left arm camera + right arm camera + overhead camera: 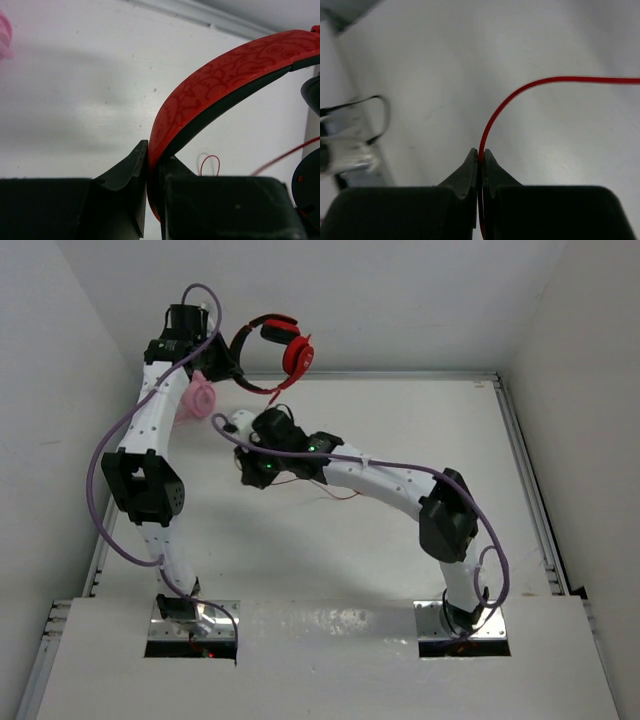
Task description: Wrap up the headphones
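Red headphones (283, 350) were up off the table (420, 440) at the far left, in front of the back wall, held by the headband (220, 75). The left gripper (147, 152) had its fingers clamped on that band: one pad on the patterned red outer face, the other on the black lining. In the left wrist view the band arched up and to the right from the pinch. One round ear cup (298, 358) faced the top camera.

The right gripper (479, 156) was left of the table's middle, nearer to us than the headphones, slanting, more sideways than down. Its fingers were pressed together on the thin red cord (520, 92) — nothing else between them. In the right wrist view the cord rose out of the tips, then curved away to the right. From above we saw more cord as a thin line on the table just near of the right forearm, and the left wrist view showed a small loop of it lying on the table.

Pale pink headphones (197, 395) sat at the far left beside the left arm, partly hidden by it — we couldn't tell whether they touched the red pair.
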